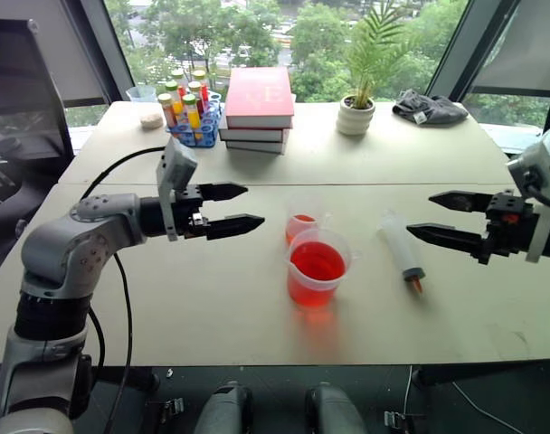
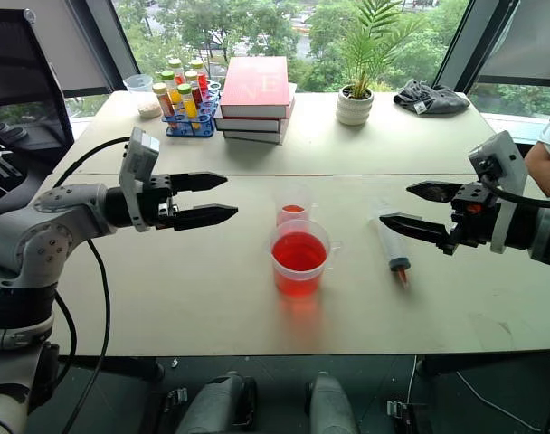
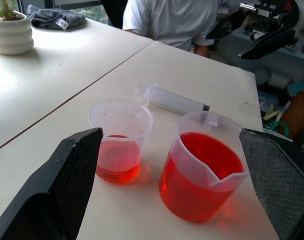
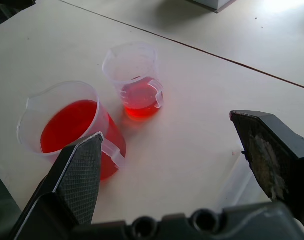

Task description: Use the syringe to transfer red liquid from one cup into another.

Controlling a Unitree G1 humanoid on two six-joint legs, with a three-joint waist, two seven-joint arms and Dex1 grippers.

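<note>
one syringe (image 1: pixel 401 248) lies flat on the bench (image 1: pixel 166 298), just below and ahead of the right claw (image 1: pixel 431 217), touching neither finger. its long axis runs from the far side of the bench toward the near edge, slanting a little toward the right claw's side; the orange-red tip points at the near edge and the white plunger end points away, toward the potted plant.

two clear cups stand upright between the two claws. the larger beaker (image 1: pixel 317 268), with its pouring lip, is well filled with red liquid (image 1: pixel 317 262) and sits nearer the bench edge. the small cup (image 1: pixel 302 222) stands just behind it, close but apart in the wrist views, with red liquid filling it nearly halfway. both are nearer the left claw (image 1: pixel 248 206) than the syringe is.

there are two claws, both spread wide and holding nothing, both hanging above the bench. the left claw points sideways at the cups; the right claw points back toward them across the syringe.

farther off: one stack of three books (image 1: pixel 257 108), one rack of capped tubes (image 1: pixel 188 104), one potted plant (image 1: pixel 358 108), one crumpled grey cloth (image 1: pixel 429 108). a person (image 3: pixel 172 20) in a white shirt sits past the right claw.
</note>
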